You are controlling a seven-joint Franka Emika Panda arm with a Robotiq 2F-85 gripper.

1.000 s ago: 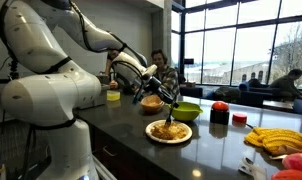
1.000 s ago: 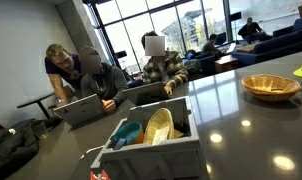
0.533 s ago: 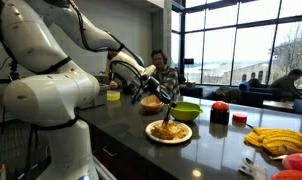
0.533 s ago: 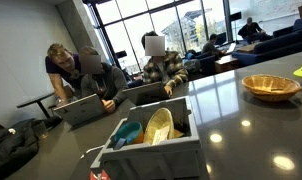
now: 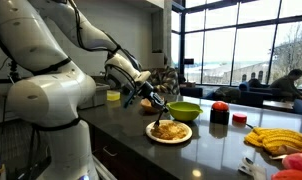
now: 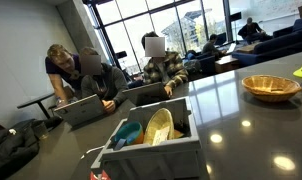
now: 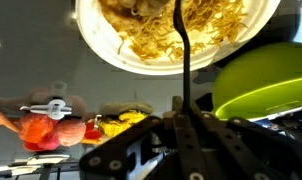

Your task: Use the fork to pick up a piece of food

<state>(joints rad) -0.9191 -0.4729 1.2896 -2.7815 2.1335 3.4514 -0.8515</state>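
In the wrist view my gripper point(image 7: 186, 115) is shut on the fork point(image 7: 183, 60), a thin dark shaft that reaches up over the round white plate point(image 7: 96, 40). The plate holds a pile of golden-yellow food pieces point(image 7: 156, 35). The fork's tip lies over the pile, and whether it touches is unclear. In an exterior view the gripper point(image 5: 155, 101) hangs just above and left of the plate point(image 5: 169, 132) on the dark counter. The fork shows there as a thin dark shaft.
A lime-green bowl point(image 5: 185, 110) stands just behind the plate, also in the wrist view point(image 7: 261, 80). A red-lidded jar point(image 5: 219, 112) and a yellow cloth point(image 5: 276, 139) lie further along. A tan bowl point(image 6: 270, 86) and a grey bin point(image 6: 151, 140) of dishes show in an exterior view. People sit behind.
The gripper with the fork has shifted a little to the left and lower, closer to the plate. Plate, bowls and bin have not moved.
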